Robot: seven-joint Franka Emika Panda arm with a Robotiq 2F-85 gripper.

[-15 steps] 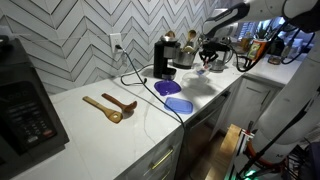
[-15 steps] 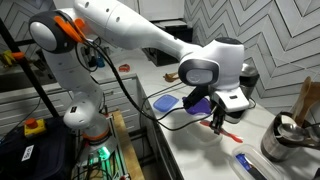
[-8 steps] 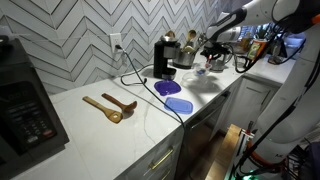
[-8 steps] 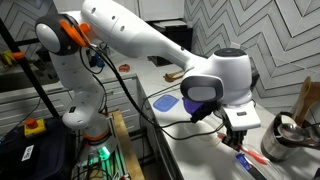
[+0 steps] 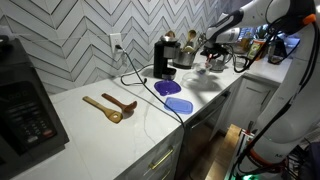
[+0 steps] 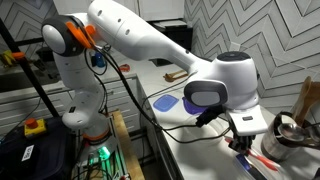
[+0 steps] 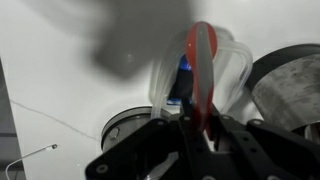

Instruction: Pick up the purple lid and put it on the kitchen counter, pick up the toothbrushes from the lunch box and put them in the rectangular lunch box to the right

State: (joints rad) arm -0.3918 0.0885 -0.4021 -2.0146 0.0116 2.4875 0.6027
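Glossy white arm [image 6: 140, 32] of rounded segments, orange collar [image 6: 80, 34] near its base, loose black cables [image 6: 131, 97], black gripper [image 7: 198, 130].

Two brown wooden spoons [image 5: 110, 106] lie side by side, midway between the back and front edges of the kitchen counter [image 5: 90, 135]. A sky-blue lid [image 5: 179, 104] lies flat near the front edge. A black coffee maker [image 5: 163, 58] stands at the back edge. A black cable [image 5: 148, 100] runs from the wall outlet [image 5: 116, 43] toward the front edge.
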